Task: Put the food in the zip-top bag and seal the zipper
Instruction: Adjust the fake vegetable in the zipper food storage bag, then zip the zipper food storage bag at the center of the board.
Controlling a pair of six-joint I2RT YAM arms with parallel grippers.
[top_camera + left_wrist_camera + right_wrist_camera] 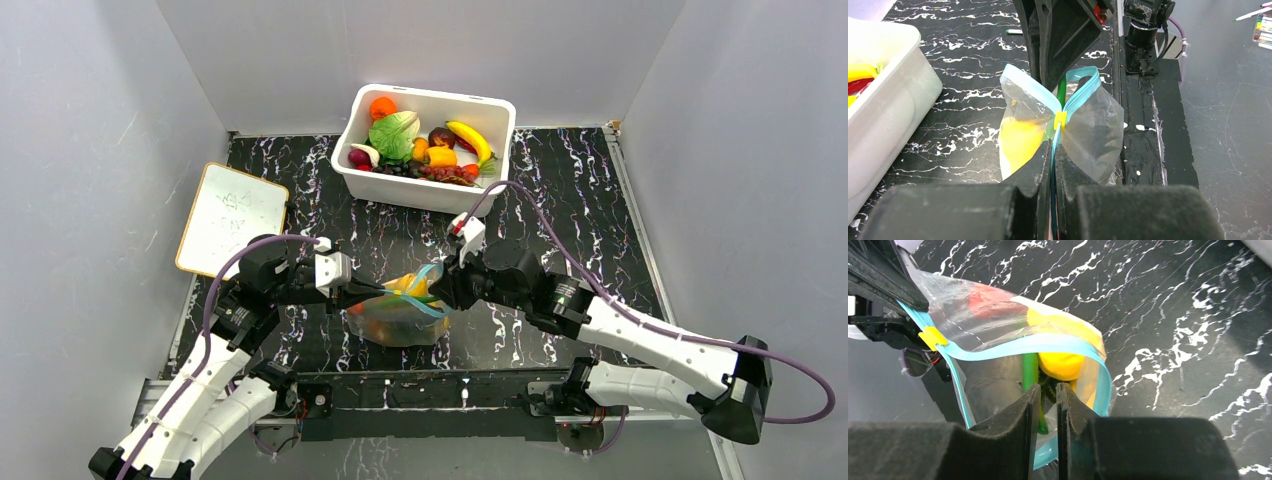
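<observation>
The clear zip-top bag (400, 318) lies at the table's middle between my two grippers. Inside show a yellow fruit (1063, 362), a red piece (985, 295) and a green stem (1030, 370). My left gripper (1054, 145) is shut on the teal zipper (1082, 92), just behind its yellow slider (1060, 119). The mouth beyond the slider gapes open. My right gripper (1048, 388) has its fingers nearly together, reaching into the bag's open mouth at the green stem. In the top view the left gripper (378, 290) and right gripper (437, 290) meet over the bag.
A white tub (430, 190) with several toy fruit and vegetables stands behind the bag, and shows at the left in the left wrist view (893, 100). A small whiteboard (232, 218) lies at the table's left edge. Grey walls enclose three sides.
</observation>
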